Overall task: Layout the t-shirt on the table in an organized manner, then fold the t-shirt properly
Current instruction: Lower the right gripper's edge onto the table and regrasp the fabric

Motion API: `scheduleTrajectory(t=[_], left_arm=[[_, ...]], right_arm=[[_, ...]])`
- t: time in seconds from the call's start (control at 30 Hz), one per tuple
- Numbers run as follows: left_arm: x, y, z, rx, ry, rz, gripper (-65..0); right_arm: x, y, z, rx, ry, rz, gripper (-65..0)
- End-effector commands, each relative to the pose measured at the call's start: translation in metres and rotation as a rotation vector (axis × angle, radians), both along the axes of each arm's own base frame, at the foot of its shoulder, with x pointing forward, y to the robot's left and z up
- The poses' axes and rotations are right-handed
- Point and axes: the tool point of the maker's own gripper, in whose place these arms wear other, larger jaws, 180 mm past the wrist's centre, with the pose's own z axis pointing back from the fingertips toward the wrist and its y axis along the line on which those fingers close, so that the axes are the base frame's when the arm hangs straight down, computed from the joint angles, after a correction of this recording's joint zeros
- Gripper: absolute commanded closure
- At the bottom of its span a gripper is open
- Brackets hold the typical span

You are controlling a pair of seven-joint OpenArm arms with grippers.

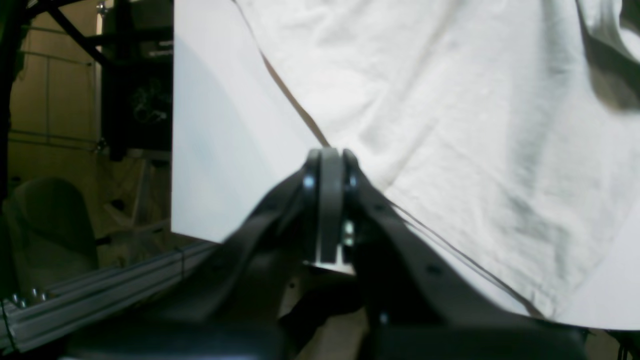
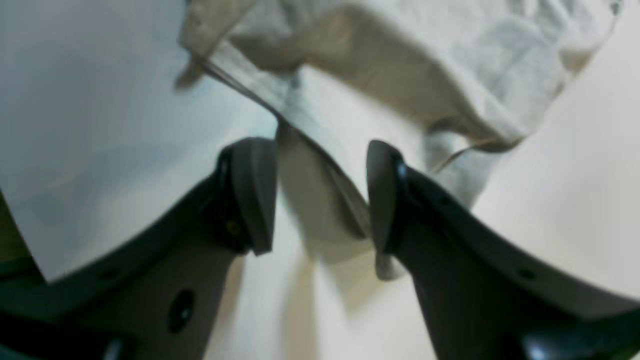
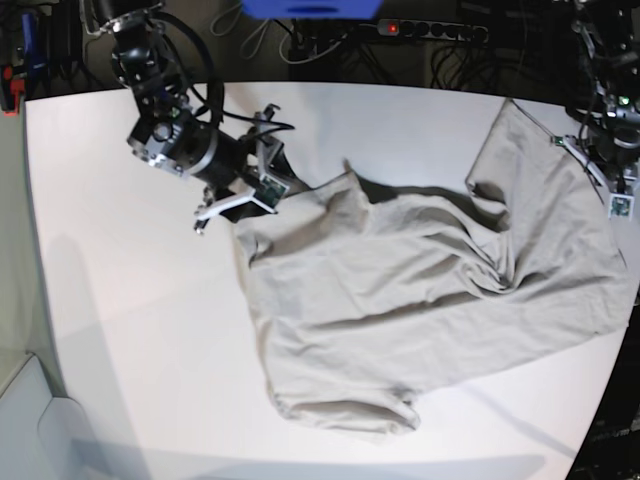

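The beige t-shirt [image 3: 400, 290] lies spread and wrinkled across the white table [image 3: 120, 300], collar end toward the left. My right gripper [image 3: 255, 190] sits at the shirt's far-left corner. In the right wrist view that gripper [image 2: 315, 146] is open, and a hemmed flap of the t-shirt [image 2: 425, 60] hangs between its fingers above the table [image 2: 75, 125]. My left gripper [image 3: 598, 170] is at the shirt's right edge, which is raised there. In the left wrist view this gripper [image 1: 327, 157] is shut right on the hem of the t-shirt [image 1: 450, 125], beside bare table [image 1: 215, 150].
A power strip [image 3: 430, 30] and cables lie behind the table's far edge, with a blue object [image 3: 310, 8] above them. The left wrist view shows an aluminium rail [image 1: 100, 295] and a chair [image 1: 50, 225] beyond the table's edge.
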Motion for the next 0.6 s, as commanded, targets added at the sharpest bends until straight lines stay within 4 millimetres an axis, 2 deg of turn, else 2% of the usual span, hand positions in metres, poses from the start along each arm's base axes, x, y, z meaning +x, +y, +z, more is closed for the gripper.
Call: scheduleTrajectory(t=[0.0,0.23,0.43,0.57], left_arm=[[0.005,0.005,0.012,0.028,-0.032,-0.006,-0.1],[0.005,0.005,0.012,0.028,-0.031,-0.006,-0.1],[0.005,0.005,0.012,0.029,-0.03,-0.006,-0.1],[0.005,0.004,0.012,0.028,-0.031,-0.008,-0.1]], right_arm=[[0.004,0.001,0.003,0.018,-0.01,0.004,-29.8],[0.01,0.003,-0.004,0.048,-0.003,0.006,-29.8],[0.02,0.003,0.003,0.048,-0.029,0.007,-29.8],[0.026,0.0,0.0,0.041,-0.024,0.0,-29.7]])
